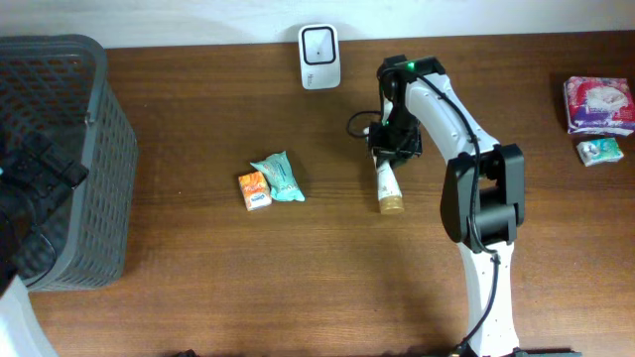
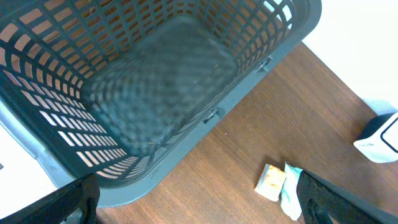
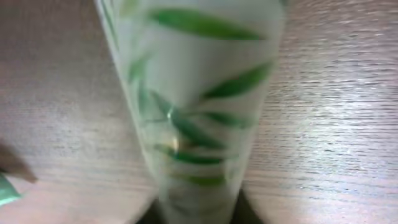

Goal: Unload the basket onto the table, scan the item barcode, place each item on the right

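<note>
Tube [image 1: 385,180] of pale, frosted plastic printed with green leaves is what you want; it is held tilted over the brown wooden table [image 1: 198,288], just right of centre, with its tan cap [image 1: 392,206] pointing toward you and its flat end pointing toward the far wall. Your right gripper [image 1: 385,151] sits over that far end and is clamped shut on the tube. From the right wrist the tube [image 3: 199,93] fills most of the frame, blurred, narrowing toward the bottom edge, where dark shapes flank it on both sides. No barcode shows on the side you can see. A white device [image 1: 319,45] stands by the far edge of the table, up and to the left of the tube. Further left lie an orange packet [image 1: 255,190] and a teal packet [image 1: 279,178], touching each other. Two more packs [image 1: 598,104] rest at the far right. Your left gripper [image 2: 196,183] hangs with its jaws wide apart above the grey basket [image 2: 249,68] at the left end.
</note>
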